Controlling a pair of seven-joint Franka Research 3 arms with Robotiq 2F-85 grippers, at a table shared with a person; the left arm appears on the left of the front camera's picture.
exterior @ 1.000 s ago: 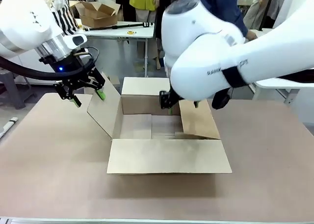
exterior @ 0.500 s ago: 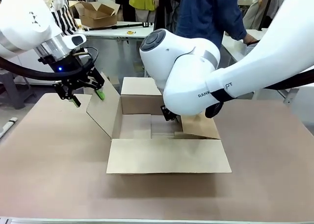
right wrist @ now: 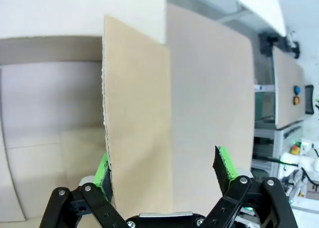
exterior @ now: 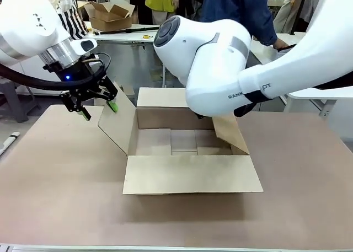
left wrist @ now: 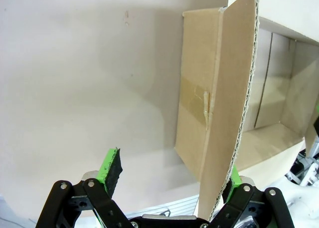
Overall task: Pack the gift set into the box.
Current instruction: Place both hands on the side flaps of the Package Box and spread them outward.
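Left hand (left wrist: 172, 170) is wide open, straddling the box's (exterior: 190, 175) left flap (exterior: 117, 122); flap edge sits against one pad, nothing pinched. Right hand (right wrist: 164, 168) same story on the right flap (exterior: 229, 132). Box sits open mid-counter (exterior: 55, 180), nothing packed yet. Corrugated board: light, fairly stiff, hinges at the crease, will likely slide if pushed. Best hold looks like mid flap edge, gentle pinch.

box (exterior: 190, 175) centred on table (exterior: 55, 197), person (exterior: 237, 12) behind
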